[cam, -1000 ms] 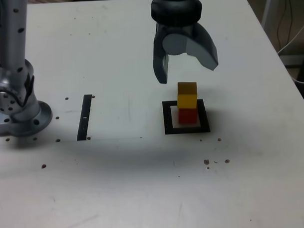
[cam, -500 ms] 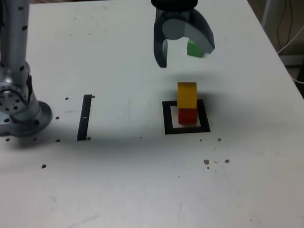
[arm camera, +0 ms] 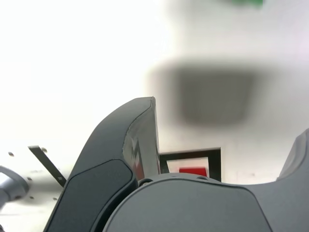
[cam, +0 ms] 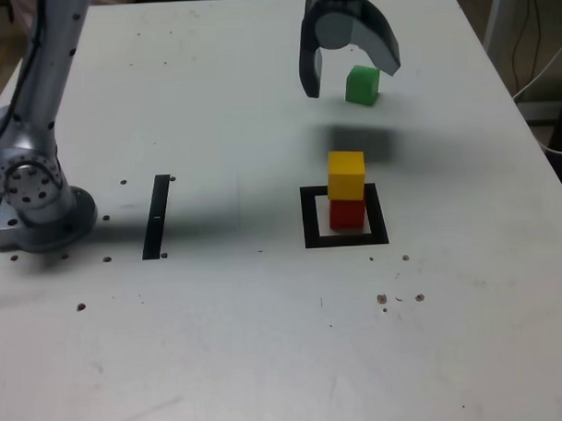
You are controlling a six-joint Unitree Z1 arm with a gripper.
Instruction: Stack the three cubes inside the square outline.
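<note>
In the exterior view the yellow cube stands on the red cube, both inside the square outline. The green cube lies alone on the table farther back. My gripper hangs open above the table, short of the green cube, with nothing between its fingers; its fingers frame the cube in this view. In the wrist view a dark finger fills the foreground. Behind it show part of the square outline, the red cube and a green sliver of the green cube at the picture's edge.
The arm's grey base stands at the exterior view's left. A thin black strip lies between the base and the outline. Small dark specks dot the white table. Cables hang past the table's right edge.
The gripper has moved away from above the stack toward the table's far side and the green cube, staying open. The stack has not moved.
</note>
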